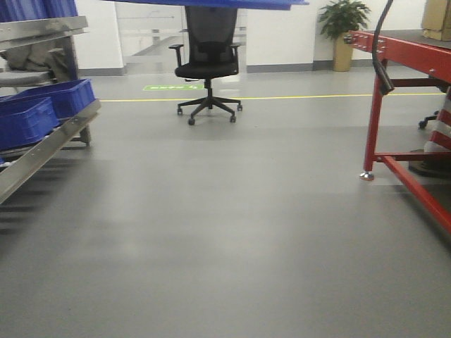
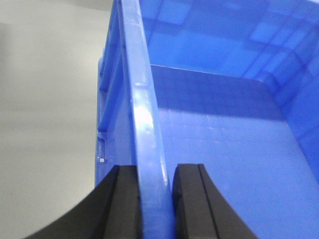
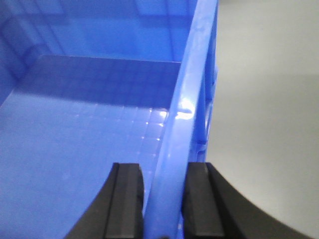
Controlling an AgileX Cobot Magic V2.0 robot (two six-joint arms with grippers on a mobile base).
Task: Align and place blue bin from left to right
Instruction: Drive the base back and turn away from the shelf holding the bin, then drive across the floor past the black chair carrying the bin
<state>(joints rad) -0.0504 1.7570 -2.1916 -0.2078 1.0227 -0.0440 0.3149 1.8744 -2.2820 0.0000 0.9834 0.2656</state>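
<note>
Bins number three in clear view. One open-topped blue plastic bin [image 2: 219, 134] is held in the air between two tools. Its underside shows as a blue strip along the top edge of the front view, above the grey floor [image 1: 225, 246].

Two more blue bins sit side by side on the sloped lower shelf of a metal rack [image 1: 49, 151] at the left: a nearer rack bin [image 1: 25, 121] and a farther rack bin [image 1: 69, 95]. Another blue shape on the rack's upper shelf is too cropped to name.

The left tool [image 2: 155, 201] is clamped on the held bin's left wall, one black pad inside and one outside. The right tool [image 3: 164, 201] is clamped the same way on the right wall.

The held bin is upright, open side up, and spans left to right between the arms. The gripped walls run straight away from the tools. Which side is longer cannot be told.

Beyond stand one black mesh office chair [image 1: 206, 56], one red-framed bench [image 1: 405, 53] at the right, and one potted plant [image 1: 343, 21].
</note>
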